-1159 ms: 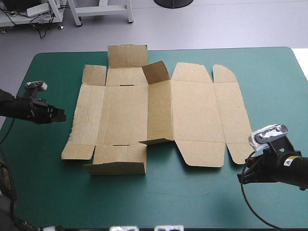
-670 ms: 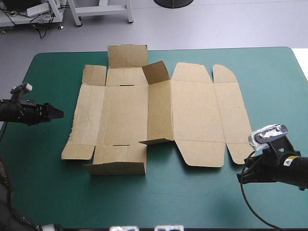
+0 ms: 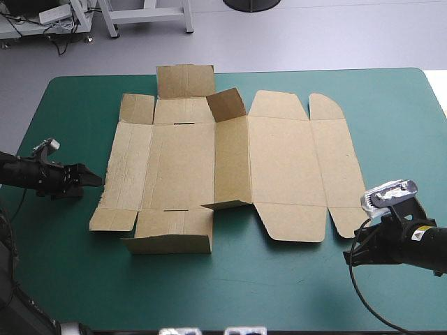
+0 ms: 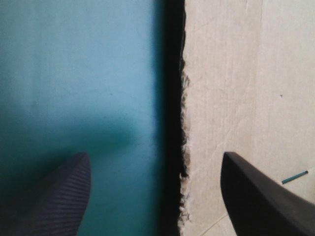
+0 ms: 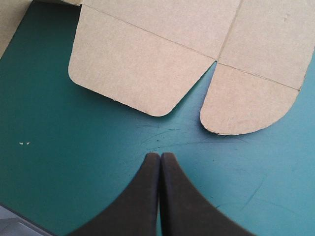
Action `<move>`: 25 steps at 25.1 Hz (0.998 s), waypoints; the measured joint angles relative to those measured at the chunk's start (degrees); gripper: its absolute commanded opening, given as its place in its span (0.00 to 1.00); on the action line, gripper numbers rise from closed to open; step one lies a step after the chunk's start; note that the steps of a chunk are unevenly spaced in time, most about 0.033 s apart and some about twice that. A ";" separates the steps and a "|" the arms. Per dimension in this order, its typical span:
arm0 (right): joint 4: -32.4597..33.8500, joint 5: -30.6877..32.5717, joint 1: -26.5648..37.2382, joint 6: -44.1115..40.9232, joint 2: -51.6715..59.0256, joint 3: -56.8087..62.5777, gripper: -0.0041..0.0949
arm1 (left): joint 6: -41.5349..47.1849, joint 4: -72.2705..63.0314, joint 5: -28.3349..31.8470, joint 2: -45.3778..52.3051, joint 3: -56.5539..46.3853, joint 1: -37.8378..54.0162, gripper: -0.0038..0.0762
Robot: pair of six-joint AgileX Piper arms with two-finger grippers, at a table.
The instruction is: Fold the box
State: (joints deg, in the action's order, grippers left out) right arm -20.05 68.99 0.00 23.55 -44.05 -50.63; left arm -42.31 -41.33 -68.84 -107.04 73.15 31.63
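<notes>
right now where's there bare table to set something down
Widest free patch: the teal-green cover along the near edge, in front of the box. Both far corners and the strip past the box's right side are bare. Crowded: the middle, all box; its left edge, with the open left gripper at it; its near-right flap, by the shut right gripper.

The brown box [image 3: 279, 167] lies unfolded as a cut sheet across the middle of the teal-green cover [image 3: 230, 286], most of its panels flat. One small flap [image 3: 227, 105] stands up at the centre crease near the far edge, and a near-left flap [image 3: 167, 243] is raised. Its left edge [image 4: 183, 123] is ragged.
</notes>
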 measured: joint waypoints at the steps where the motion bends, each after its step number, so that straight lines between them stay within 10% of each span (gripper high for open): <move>1: 0.00 0.00 0.00 0.00 0.00 0.00 0.02 | 0.00 -0.12 0.00 -0.20 -0.61 -0.17 0.71; 15: 0.00 0.39 0.00 -0.04 0.00 0.00 0.02 | -0.61 -5.76 0.03 -0.07 -3.00 -12.78 0.71; 25: 0.00 0.40 0.00 -0.04 0.00 0.00 0.02 | 0.34 -5.80 0.50 -0.59 -3.19 -13.02 0.41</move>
State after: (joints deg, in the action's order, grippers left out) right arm -20.05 69.39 0.00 23.51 -44.05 -50.63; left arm -41.97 -47.13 -68.33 -107.64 69.96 18.61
